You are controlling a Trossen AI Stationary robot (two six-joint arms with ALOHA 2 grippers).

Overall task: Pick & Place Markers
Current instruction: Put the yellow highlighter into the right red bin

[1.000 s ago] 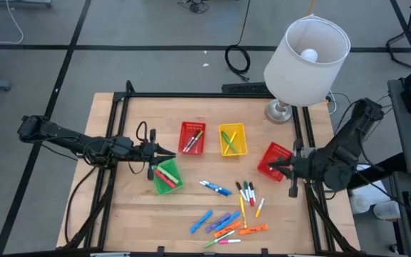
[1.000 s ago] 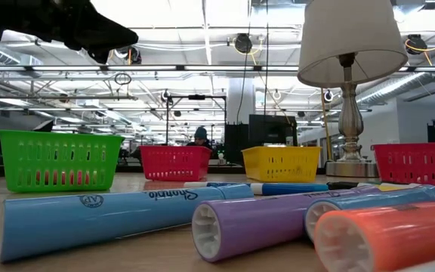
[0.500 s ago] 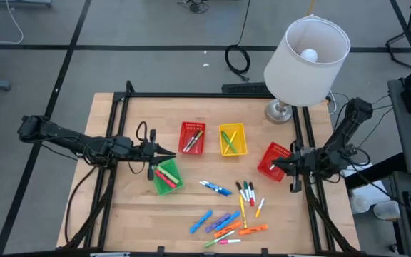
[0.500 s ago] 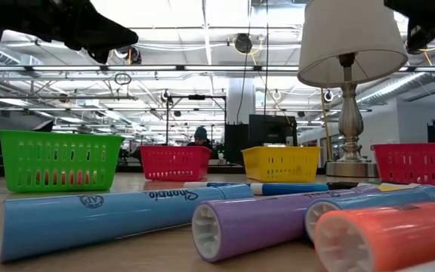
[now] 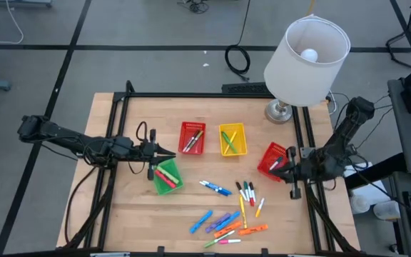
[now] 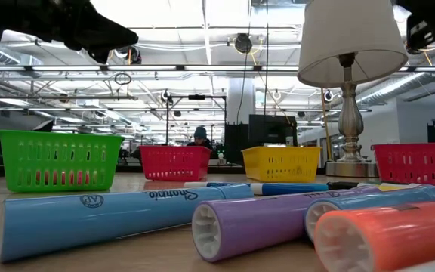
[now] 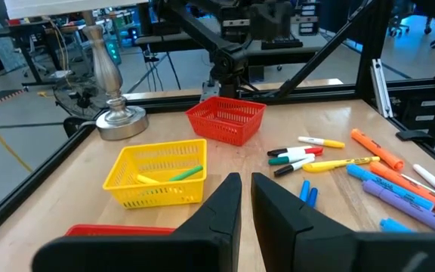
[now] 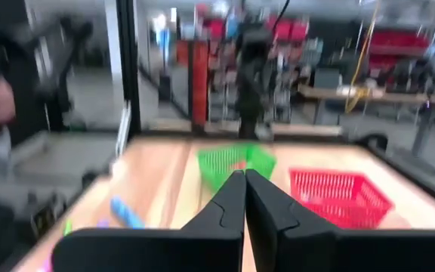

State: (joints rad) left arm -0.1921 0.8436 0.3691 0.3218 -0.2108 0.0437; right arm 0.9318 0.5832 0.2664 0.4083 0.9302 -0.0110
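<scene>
We see the left gripper (image 5: 170, 153) hovering over the green basket (image 5: 167, 175), fingers nearly together and empty, likely paused after a drop. Right gripper (image 5: 277, 165) is moving down, shut with nothing in it by the red basket at the right edge (image 5: 274, 160). Most markers (image 5: 230, 214) lie loose on the worktop (image 5: 134, 214) near its front; a few sit in the baskets. In the low view big blurred markers block the pile, and both grippers are mostly cut off.

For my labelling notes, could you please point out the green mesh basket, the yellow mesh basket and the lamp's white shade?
green mesh basket (image 5: 167, 176): high view, its middle.
yellow mesh basket (image 5: 232, 139): high view, its middle.
lamp's white shade (image 5: 307, 61): high view, its outer side.
</scene>
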